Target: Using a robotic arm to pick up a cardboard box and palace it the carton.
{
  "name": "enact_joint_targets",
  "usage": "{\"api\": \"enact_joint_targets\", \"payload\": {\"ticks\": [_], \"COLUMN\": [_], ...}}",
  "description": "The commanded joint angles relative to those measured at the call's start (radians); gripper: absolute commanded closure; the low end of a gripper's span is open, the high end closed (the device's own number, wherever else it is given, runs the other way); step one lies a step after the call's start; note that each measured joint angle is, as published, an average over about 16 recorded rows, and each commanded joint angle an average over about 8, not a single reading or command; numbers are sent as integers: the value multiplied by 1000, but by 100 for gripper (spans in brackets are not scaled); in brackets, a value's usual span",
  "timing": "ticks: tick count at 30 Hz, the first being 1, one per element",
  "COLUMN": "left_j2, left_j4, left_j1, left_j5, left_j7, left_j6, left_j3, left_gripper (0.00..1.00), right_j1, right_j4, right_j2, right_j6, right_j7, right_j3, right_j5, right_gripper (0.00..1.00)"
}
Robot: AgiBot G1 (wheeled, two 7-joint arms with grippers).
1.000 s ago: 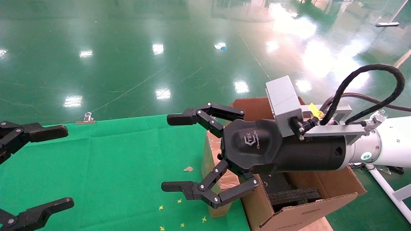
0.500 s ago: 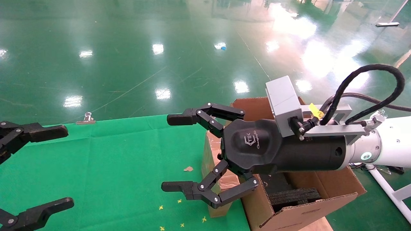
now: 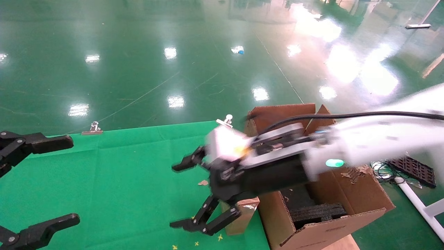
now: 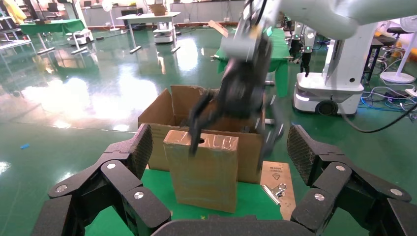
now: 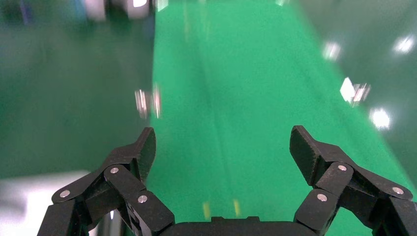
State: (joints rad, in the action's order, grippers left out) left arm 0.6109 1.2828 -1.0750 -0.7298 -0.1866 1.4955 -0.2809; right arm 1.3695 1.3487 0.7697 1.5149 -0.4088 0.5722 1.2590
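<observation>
The small cardboard box [image 3: 242, 212] stands upright on the green cloth, against the outer wall of the large carton [image 3: 350, 198]. In the left wrist view the box [image 4: 201, 172] shows glossy tape and a round hole in its top, with the carton [image 4: 160, 115] behind it. My right gripper [image 3: 177, 194] on the white robotic arm [image 3: 378, 139] is open, blurred by motion, and reaches down over the box top; it also shows in the left wrist view [image 4: 231, 140]. Its own view [image 5: 223, 142] shows only green cloth between the jaws. My left gripper [image 3: 62, 182] is open and empty at the left edge.
Black foam inserts [image 3: 317, 211] lie inside the carton. Binder clips [image 3: 92, 127] [image 3: 225, 121] hold the green cloth [image 3: 121, 180] at the table's far edge. A black foam tray [image 3: 412, 170] lies on the floor to the right. Another robot's base [image 4: 329, 93] stands beyond the carton.
My right arm has swung down and tilted, bringing the open gripper lower, over the small box, and uncovering more of the carton. The left gripper has not moved.
</observation>
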Motion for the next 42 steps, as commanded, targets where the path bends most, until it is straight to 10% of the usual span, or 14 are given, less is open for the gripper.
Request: {"api": "enact_joint_targets", "payload": {"ticks": [1, 11, 24, 42], "left_j2": [0, 0, -1, -1], "left_j4": [0, 0, 0, 0], "left_j1": [0, 0, 0, -1], "left_j5": [0, 1, 1, 2], "left_j7": [0, 0, 1, 2], "left_j6": [0, 0, -1, -1], "left_j3": [0, -1, -2, -3], "left_gripper": [0, 0, 0, 0], "right_j1": [76, 322, 602, 700], "right_j4": [4, -3, -6, -29], "right_j2": [48, 198, 118, 115], "right_j6": [21, 59, 67, 40], "right_j7": [-32, -188, -239, -394], "right_j3": [67, 331, 628, 818], "right_j5": [133, 417, 362, 299], "right_gripper": [0, 0, 0, 0]}}
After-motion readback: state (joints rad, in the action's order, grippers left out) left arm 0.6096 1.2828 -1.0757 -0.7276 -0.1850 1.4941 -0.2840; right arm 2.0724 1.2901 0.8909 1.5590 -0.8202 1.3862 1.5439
